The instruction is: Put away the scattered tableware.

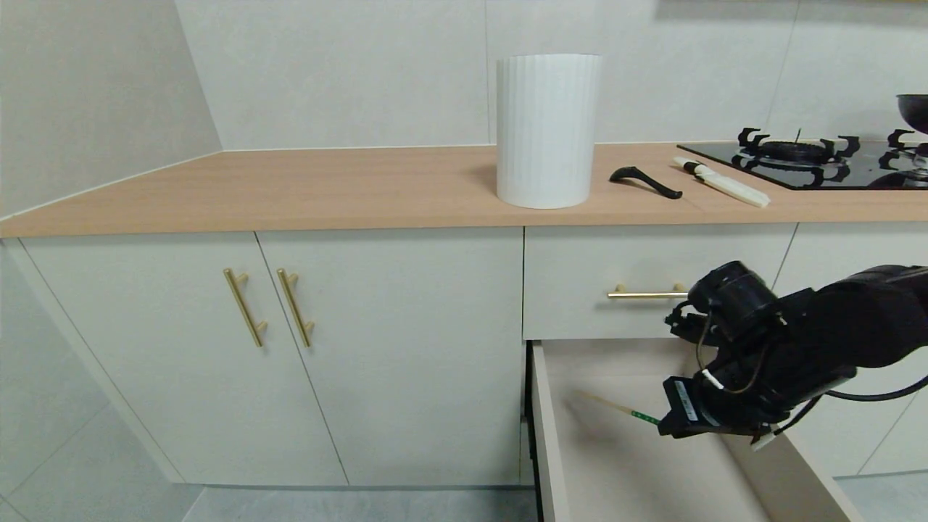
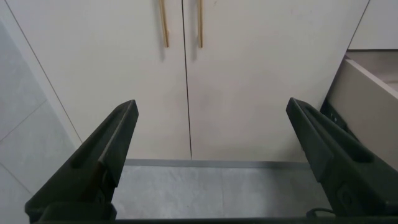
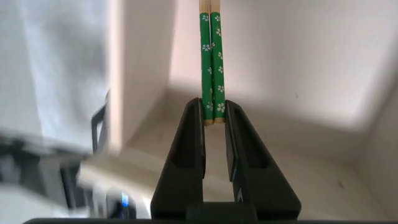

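Note:
My right gripper (image 1: 663, 420) hangs inside the open drawer (image 1: 631, 471), shut on a pair of chopsticks (image 1: 612, 407) with green flowered ends. The chopsticks (image 3: 210, 62) stick out past the fingertips toward the drawer's left side wall, clamped between the two black fingers (image 3: 186, 149). On the wooden counter (image 1: 326, 185) lie a black curved utensil (image 1: 645, 181) and a white-sheathed knife (image 1: 721, 181). My left gripper (image 2: 211, 162) is open, low in front of the closed cabinet doors (image 2: 186, 74), with nothing between its fingers.
A tall white ribbed container (image 1: 547, 130) stands on the counter. A black gas hob (image 1: 812, 159) sits at the far right. A closed drawer with a brass handle (image 1: 645, 293) is above the open one. Two cabinet doors with brass handles (image 1: 268, 308) are to the left.

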Robot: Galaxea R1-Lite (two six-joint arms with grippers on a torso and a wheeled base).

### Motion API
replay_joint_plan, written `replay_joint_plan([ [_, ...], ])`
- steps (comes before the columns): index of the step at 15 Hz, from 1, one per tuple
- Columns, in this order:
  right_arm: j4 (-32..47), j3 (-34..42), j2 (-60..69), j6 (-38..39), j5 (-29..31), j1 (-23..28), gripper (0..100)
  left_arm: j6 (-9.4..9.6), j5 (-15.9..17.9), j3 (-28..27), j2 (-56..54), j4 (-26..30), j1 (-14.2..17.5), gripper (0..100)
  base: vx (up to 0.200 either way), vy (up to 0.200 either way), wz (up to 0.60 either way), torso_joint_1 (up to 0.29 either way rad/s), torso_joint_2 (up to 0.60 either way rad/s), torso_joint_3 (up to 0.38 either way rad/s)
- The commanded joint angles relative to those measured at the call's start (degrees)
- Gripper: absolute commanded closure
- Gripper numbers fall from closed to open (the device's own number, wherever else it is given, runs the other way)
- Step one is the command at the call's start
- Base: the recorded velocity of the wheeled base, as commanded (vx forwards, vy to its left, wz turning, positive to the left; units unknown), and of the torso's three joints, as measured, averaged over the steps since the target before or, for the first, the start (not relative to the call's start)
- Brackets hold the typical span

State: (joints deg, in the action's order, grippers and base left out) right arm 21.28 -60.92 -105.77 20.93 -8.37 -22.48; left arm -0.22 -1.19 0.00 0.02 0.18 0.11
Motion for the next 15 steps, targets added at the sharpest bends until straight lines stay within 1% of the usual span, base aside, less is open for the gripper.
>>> replay_joint_plan([
  [1,-4.2,0.4,-11.0,1.9,2.0,-1.2,100,-0.04,0.0,0.0,0.0,0.0,0.1,0,0.0,0.0,0.0,0.0,0.0,0.0],
  [3,-7.2,1.0,-14.0,3.2,2.3,-2.0,100,-0.04,0.0,0.0,0.0,0.0,0.1,0,0.0,0.0,0.0,0.0,0.0,0.0],
  [4,-10.1,2.0,-16.8,3.2,4.0,-3.3,100,-0.04,0.0,0.0,0.0,0.0,0.1,0,0.0,0.0,0.0,0.0,0.0,0.0],
  [5,-11.2,2.6,-19.0,3.1,5.4,-4.2,100,-0.04,0.0,0.0,0.0,0.0,0.0,0,0.0,0.0,0.0,0.0,0.0,0.0],
  [6,-11.2,2.6,-19.0,3.1,5.4,-4.2,100,-0.04,0.0,0.0,0.0,0.0,0.0,0,0.0,0.0,0.0,0.0,0.0,0.0],
  [7,-11.8,2.5,-23.6,3.1,9.1,-5.9,100,-0.04,0.0,0.0,0.0,0.0,0.1,0,0.0,0.0,0.0,0.0,0.0,0.0],
  [8,-12.7,2.6,-24.1,3.2,12.4,-6.3,100,-0.04,0.0,0.0,0.0,0.0,0.1,0,0.0,0.0,0.0,0.0,0.0,0.0],
  [9,-13.1,2.9,-24.7,3.2,13.5,-6.7,100,-0.04,0.0,0.0,0.0,0.0,0.0,0,0.0,0.0,0.0,0.0,0.0,0.0],
  [13,-14.5,3.0,-24.7,3.5,13.5,-6.7,100,-0.04,0.0,0.0,0.0,0.0,0.1,0,0.0,0.0,0.0,0.0,0.0,0.0],
  [15,-15.8,3.3,-24.8,5.0,13.6,-6.8,100,-0.04,0.0,0.0,0.0,0.0,0.1,0,0.0,0.0,0.0,0.0,0.0,0.0],
])
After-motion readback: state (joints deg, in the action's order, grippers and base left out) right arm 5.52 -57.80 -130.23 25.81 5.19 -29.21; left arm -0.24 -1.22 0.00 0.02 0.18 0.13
